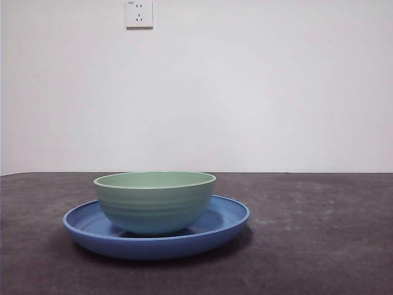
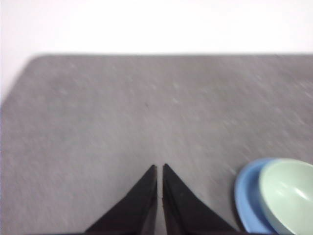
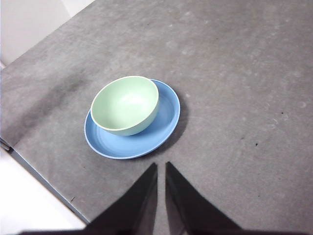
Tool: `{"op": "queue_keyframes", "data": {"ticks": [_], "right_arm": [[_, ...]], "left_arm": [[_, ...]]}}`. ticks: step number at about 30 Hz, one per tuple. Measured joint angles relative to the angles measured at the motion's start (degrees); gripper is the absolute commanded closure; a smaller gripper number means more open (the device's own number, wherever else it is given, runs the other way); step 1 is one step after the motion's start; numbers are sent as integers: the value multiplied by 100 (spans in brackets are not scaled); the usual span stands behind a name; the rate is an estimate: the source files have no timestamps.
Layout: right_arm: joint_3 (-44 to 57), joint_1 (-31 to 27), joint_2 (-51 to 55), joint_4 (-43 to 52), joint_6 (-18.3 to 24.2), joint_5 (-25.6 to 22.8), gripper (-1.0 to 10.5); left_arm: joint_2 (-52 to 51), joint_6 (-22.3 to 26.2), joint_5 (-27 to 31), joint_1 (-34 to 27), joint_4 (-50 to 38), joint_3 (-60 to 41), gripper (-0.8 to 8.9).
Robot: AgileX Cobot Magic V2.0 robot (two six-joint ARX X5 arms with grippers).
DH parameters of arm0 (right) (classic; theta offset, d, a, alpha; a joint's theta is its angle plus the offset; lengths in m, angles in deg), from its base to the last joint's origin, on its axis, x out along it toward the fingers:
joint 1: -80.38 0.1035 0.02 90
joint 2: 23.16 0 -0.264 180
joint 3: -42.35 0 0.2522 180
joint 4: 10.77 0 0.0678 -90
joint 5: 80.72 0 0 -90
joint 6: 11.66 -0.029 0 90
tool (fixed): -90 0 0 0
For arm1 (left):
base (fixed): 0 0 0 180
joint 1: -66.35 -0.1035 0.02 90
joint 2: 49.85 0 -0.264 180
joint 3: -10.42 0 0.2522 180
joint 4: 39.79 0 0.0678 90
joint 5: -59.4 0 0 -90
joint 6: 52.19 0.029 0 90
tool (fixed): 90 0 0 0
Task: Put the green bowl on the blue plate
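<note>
The green bowl (image 1: 155,201) stands upright inside the blue plate (image 1: 230,222) on the dark grey table; it sits a little off the plate's centre. The right wrist view shows the same pair from above, bowl (image 3: 125,104) on plate (image 3: 166,120), with my right gripper (image 3: 161,166) shut, raised and apart from them, holding nothing. My left gripper (image 2: 158,168) is also shut and empty, over bare table, with the bowl (image 2: 288,196) and plate (image 2: 247,193) off to its side at the picture's edge. Neither gripper shows in the front view.
A white wall with a power socket (image 1: 139,13) stands behind the table. The table's edge (image 3: 44,178) runs close to the plate in the right wrist view.
</note>
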Motion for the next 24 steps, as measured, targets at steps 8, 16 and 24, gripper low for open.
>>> {"op": "queue_keyframes", "data": {"ticks": [8, 16, 24], "right_arm": [[0, 0, 0, 2, 0, -2, 922], [0, 0, 0, 0, 0, -2, 922], [0, 0, 0, 2, 0, -2, 922]], "left_arm": [[-660, -37, 271, -68, -1932, -1843, 795], [-1064, -125, 708, 15, -2203, -2653, 795], [-1311, -164, 1268, 376, -2221, -3036, 795]]}}
